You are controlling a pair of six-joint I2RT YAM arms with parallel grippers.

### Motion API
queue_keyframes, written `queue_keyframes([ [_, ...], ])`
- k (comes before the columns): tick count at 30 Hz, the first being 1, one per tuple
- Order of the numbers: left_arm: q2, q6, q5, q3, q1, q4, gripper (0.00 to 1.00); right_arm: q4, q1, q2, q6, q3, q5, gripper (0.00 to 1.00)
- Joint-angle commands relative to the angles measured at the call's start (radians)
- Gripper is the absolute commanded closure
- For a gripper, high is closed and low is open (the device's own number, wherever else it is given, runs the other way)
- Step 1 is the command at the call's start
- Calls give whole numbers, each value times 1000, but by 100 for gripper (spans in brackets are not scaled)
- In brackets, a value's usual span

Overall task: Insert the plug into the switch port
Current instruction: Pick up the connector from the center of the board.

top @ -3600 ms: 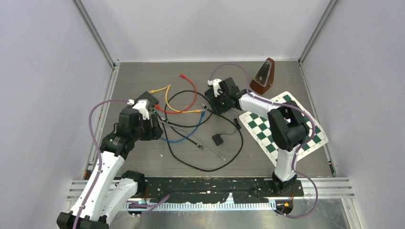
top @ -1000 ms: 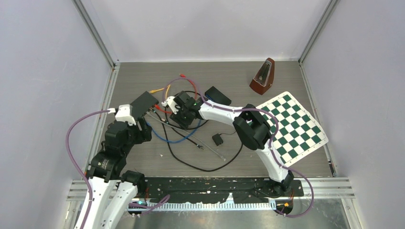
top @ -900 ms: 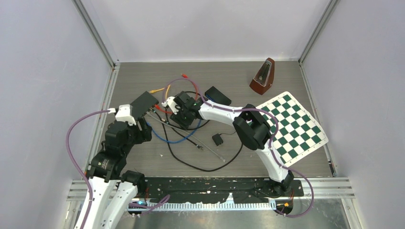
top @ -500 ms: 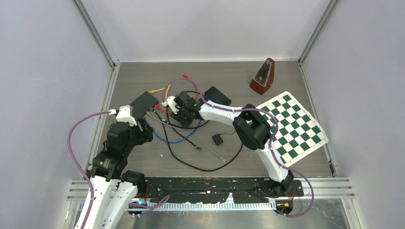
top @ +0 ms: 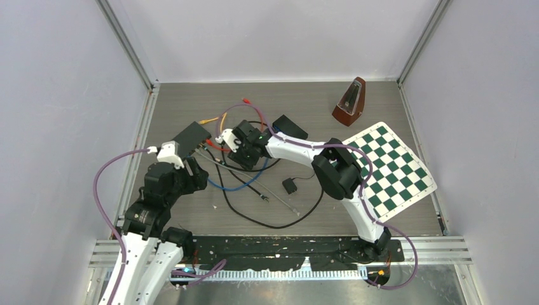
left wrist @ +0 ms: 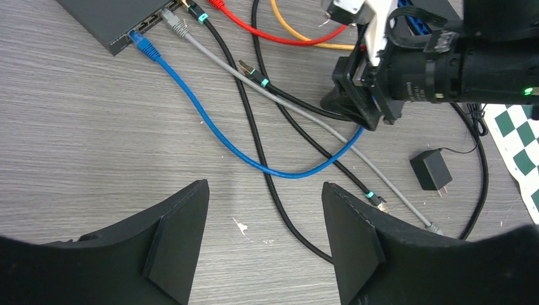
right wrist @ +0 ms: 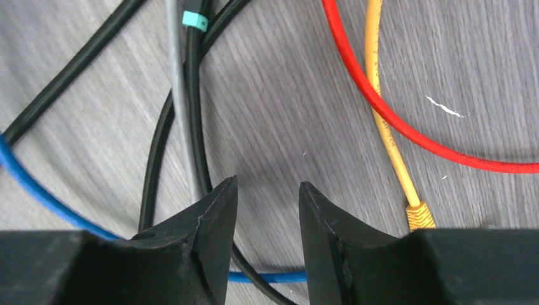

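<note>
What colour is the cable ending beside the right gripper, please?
Yellow cable, best in the right wrist view.

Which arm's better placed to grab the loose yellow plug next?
Right. The right gripper hangs open, low over the cables, with the yellow plug just beside one finger. The left gripper, also open, sits back, short of the blue cable, farther from that plug.

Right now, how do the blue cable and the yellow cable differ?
The blue cable has its plug at the switch ports; the yellow cable's plug lies free on the table. The yellow plug is beside the right gripper; the blue plug lies ahead of the left gripper. Neither is gripped.
</note>
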Motion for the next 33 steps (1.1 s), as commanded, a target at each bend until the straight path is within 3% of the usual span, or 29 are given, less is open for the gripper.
queue_keyframes([
  [1,12,26,-5,13,2,28,31,-17,-28,-137,-54,-2,-97,52],
  [8,7,32,3,4,2,44,31,-31,-27,-139,-88,-61,-197,49],
  [26,55,-2,30,-15,2,78,32,-3,-19,-39,-90,-75,-48,52],
  [28,71,-8,19,-1,2,75,32,4,-17,-49,-91,-72,-41,58],
  [33,132,-30,-17,78,8,67,33,63,-17,-139,-89,-92,-54,89],
])
